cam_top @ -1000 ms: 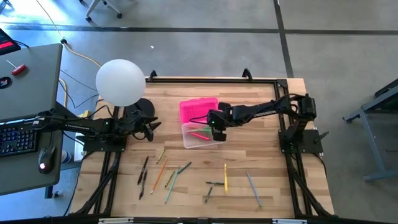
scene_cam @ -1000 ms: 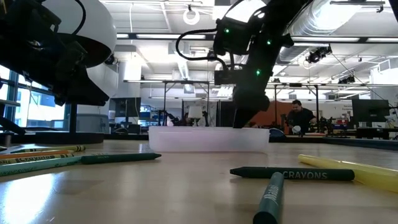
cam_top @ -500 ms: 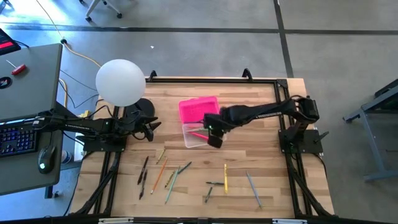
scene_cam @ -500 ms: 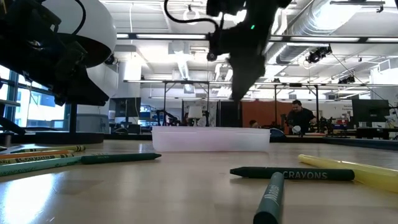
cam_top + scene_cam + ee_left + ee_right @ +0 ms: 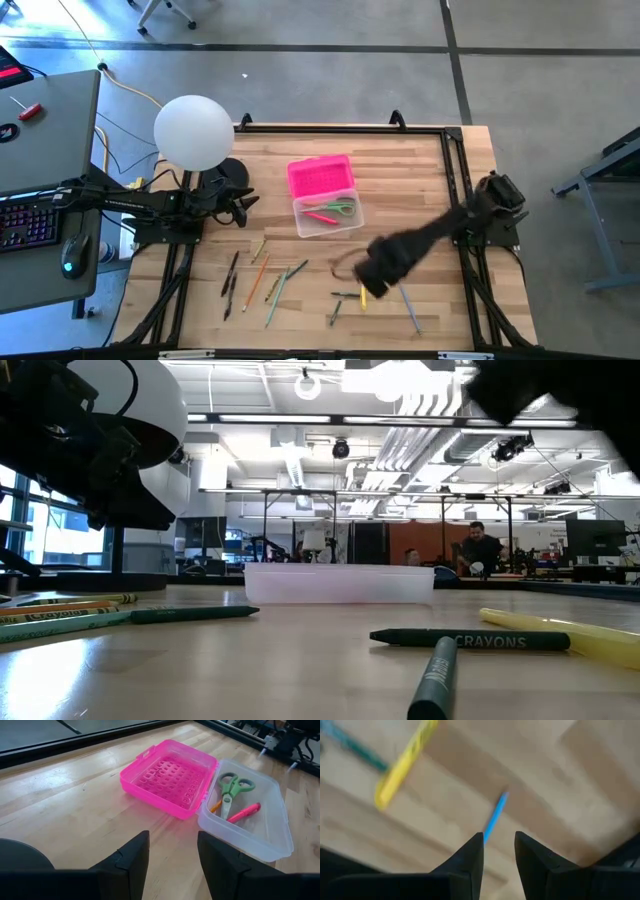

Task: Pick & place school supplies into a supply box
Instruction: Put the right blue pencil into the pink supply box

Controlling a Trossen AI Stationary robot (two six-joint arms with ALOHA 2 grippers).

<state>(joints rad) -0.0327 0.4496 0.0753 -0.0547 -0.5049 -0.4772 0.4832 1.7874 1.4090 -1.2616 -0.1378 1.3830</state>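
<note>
The right gripper (image 5: pixel 372 278) hangs over the near half of the wooden desk (image 5: pixel 420 185), blurred in the high view, its jaws parted by a narrow gap and holding nothing. Straight beneath those jaws in the right wrist view lies a blue pencil (image 5: pixel 495 816), with a yellow crayon (image 5: pixel 405 762) off to one side of it and a teal one (image 5: pixel 355 746) beyond that. From above, the same yellow crayon (image 5: pixel 363 285) sits just beside the jaws, partly covered by them, and the blue pencil (image 5: pixel 408 305) lies near them toward the desk's front edge.

The supply box (image 5: pixel 328 215) stands well apart from the right jaws, toward the desk's middle, its pink lid (image 5: pixel 320 177) flung open flat behind the clear tray. Inside the tray lie green-handled scissors (image 5: pixel 231 790), a pink pen (image 5: pixel 243 813) and an orange one partly under the scissors.

The left gripper (image 5: pixel 170 857) waits at the desk's left side, jaws half open and empty, the box ahead of them. A loose cluster of pencils (image 5: pixel 265 280) lies on the desk between the two grippers
</note>
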